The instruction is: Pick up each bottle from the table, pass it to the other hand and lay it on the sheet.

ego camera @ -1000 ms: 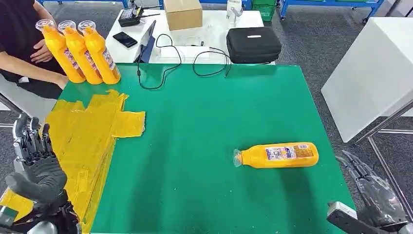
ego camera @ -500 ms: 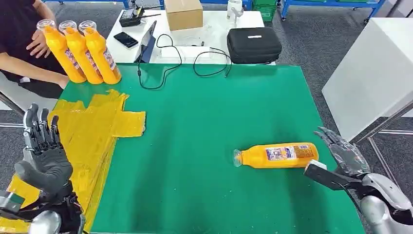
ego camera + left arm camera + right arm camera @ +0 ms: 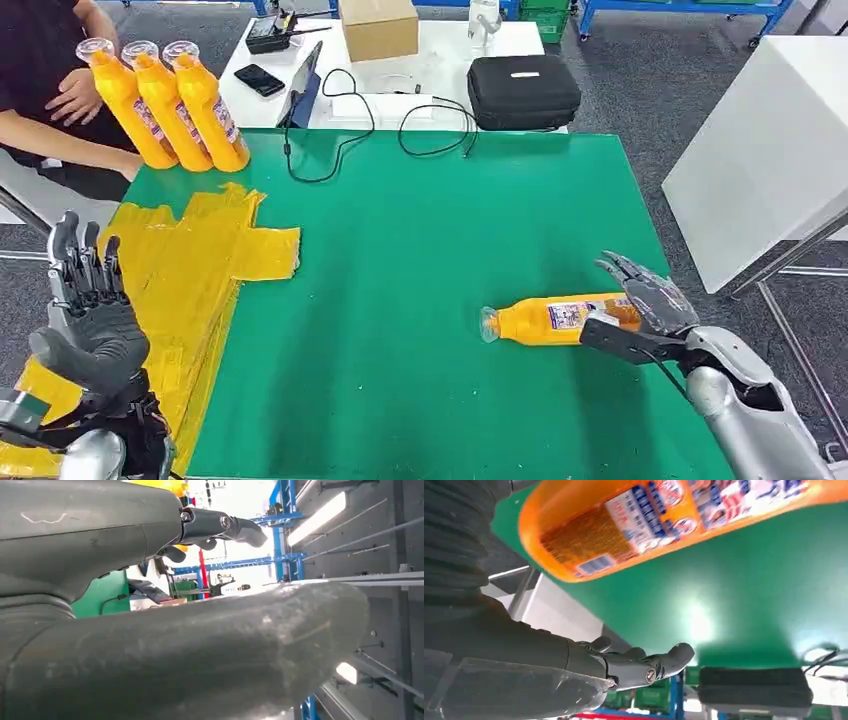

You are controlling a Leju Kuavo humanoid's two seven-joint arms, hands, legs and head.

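A: Step in hand? Location of target?

B: Pick-up, reach phase. Lying bottle (image 3: pixel 560 319) on its side on green tabletop (image 3: pixel 420 250), right of centre, cap toward yellow sheet (image 3: pixel 175 275). Right robot hand (image 3: pixel 640 312) at bottle's base end, fingers spread, thumb under; not yet grasping. Contact unclear.

A: Left side?

B: Left robot hand (image 3: pixel 88 320) raised beside sheet, fingers apart, holding nothing.

A: Next requirement?

B: Probably closing around the body, lifting, then carrying toward left for handover.
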